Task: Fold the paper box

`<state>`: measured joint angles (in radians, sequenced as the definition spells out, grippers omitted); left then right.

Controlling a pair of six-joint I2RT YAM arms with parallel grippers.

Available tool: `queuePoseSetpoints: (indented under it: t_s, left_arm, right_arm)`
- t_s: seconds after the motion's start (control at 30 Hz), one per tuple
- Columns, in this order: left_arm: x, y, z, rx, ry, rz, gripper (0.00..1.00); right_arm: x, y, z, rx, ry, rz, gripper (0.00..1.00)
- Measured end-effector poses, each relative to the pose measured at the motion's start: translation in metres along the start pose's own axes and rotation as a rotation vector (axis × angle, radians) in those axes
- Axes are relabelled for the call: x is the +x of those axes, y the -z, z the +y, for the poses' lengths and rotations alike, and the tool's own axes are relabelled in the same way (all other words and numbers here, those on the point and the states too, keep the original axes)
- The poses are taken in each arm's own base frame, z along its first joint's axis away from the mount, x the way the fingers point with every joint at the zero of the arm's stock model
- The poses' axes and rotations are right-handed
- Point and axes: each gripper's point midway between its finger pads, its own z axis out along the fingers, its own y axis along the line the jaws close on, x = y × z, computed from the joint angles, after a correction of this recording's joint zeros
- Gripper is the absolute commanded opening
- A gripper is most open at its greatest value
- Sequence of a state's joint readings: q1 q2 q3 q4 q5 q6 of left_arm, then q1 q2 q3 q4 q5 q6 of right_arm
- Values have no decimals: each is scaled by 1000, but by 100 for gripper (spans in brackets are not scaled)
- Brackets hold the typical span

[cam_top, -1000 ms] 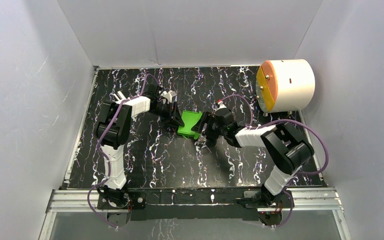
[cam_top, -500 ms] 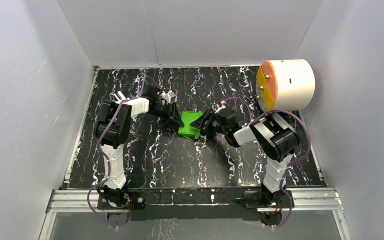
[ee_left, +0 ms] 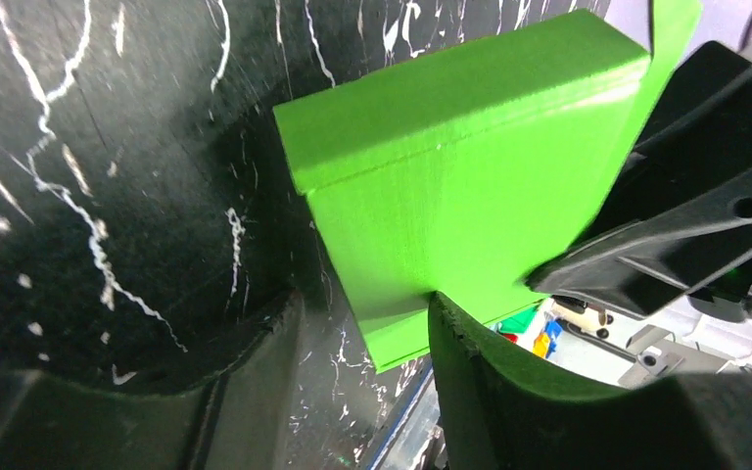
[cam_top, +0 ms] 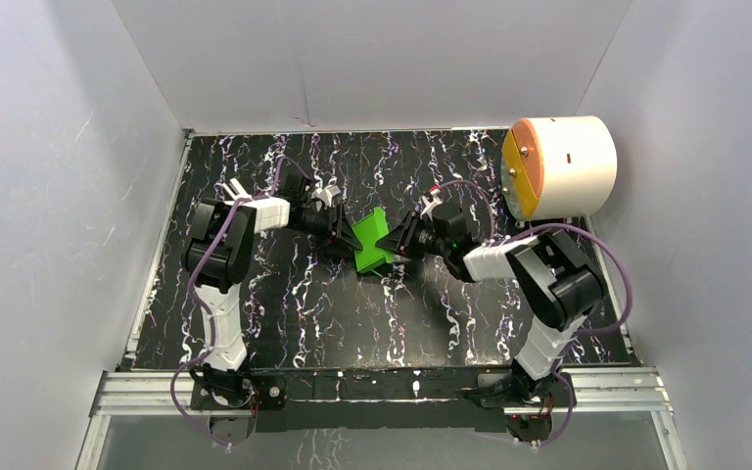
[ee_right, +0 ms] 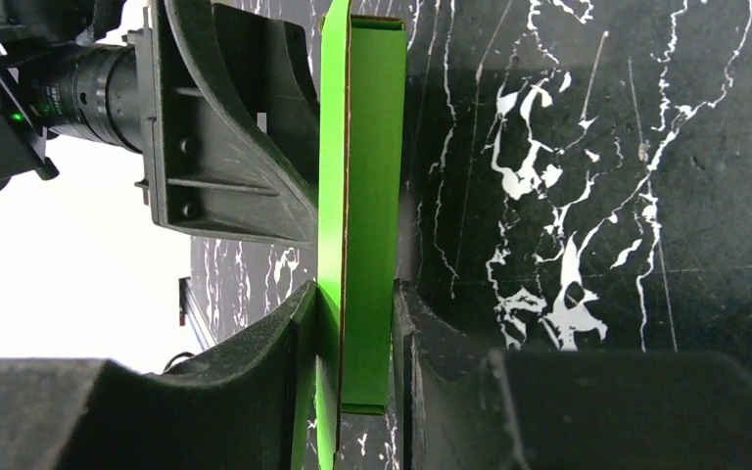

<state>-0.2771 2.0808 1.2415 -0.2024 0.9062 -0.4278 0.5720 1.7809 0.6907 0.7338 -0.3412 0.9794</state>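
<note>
The paper box (cam_top: pixel 372 241) is a small flat bright green box, held off the black marbled table (cam_top: pixel 352 313) at its middle and tilted on edge. My right gripper (cam_top: pixel 401 240) is shut on its right end; in the right wrist view its fingers (ee_right: pixel 352 343) press both faces of the box (ee_right: pixel 367 147). My left gripper (cam_top: pixel 339 233) is at the box's left end. In the left wrist view it is open (ee_left: pixel 362 372), the box's (ee_left: pixel 450 176) lower corner sits between the fingers, against the right one, with a gap to the left one.
A large white cylinder with an orange-yellow face (cam_top: pixel 560 166) stands at the back right of the table. White walls close in the left, back and right sides. A metal rail (cam_top: pixel 382 387) runs along the near edge by the arm bases.
The box has turned from lying nearly flat to standing tilted on edge. The right gripper has rolled and moved slightly back with it. The left gripper stays at the box's left end.
</note>
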Motion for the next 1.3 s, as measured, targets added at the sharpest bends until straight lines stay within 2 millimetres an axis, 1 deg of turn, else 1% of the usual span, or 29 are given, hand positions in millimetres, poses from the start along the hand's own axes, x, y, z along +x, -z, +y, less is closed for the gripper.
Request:
queuePoseSetpoints:
  t_s: [0.17, 0.23, 0.33, 0.43, 0.53, 0.6, 0.63, 0.7, 0.8, 0.93, 1.0, 1.07, 1.17, 1.3]
  left_arm:
    - [6, 9, -2, -43, 10, -53, 54]
    - [8, 16, -1, -86, 17, -99, 54]
    - [8, 29, -1, -150, 31, -182, 57]
    - [8, 44, -8, -192, 19, -280, 58]
    - [14, 57, -19, -221, -14, -366, 59]
    - [21, 64, -31, -225, -50, -415, 60]
    - [24, 67, -35, -224, -60, -434, 60]
    - [32, 72, -41, -225, -78, -473, 60]
    - [42, 83, -39, -248, -76, -533, 61]
    - [52, 89, -36, -281, -85, -594, 61]
    - [58, 87, -39, -287, -100, -604, 62]
    - [63, 85, -40, -293, -107, -607, 62]
    - [67, 83, -37, -303, -101, -610, 62]
    - [67, 83, -37, -307, -89, -617, 63]
  right_arm:
    - [-12, 12, 14, 73, 94, 23, 17]
    - [-20, 19, 23, 97, 142, 19, 17]
    - [-37, 33, 43, 137, 227, -9, 16]
    - [-47, 45, 54, 195, 301, -26, 17]
    - [-50, 51, 55, 287, 371, -17, 16]
    - [-47, 57, 48, 393, 427, 3, 16]
    - [-43, 57, 49, 401, 443, 15, 17]
    - [-35, 59, 47, 484, 497, 43, 18]
    - [-21, 59, 42, 576, 554, 75, 19]
    - [5, 60, 25, 689, 602, 132, 24]
    - [15, 58, 15, 747, 619, 156, 29]
    - [20, 53, 9, 786, 631, 165, 34]
    - [22, 45, 12, 805, 640, 153, 40]
    - [24, 44, 14, 806, 635, 142, 52]
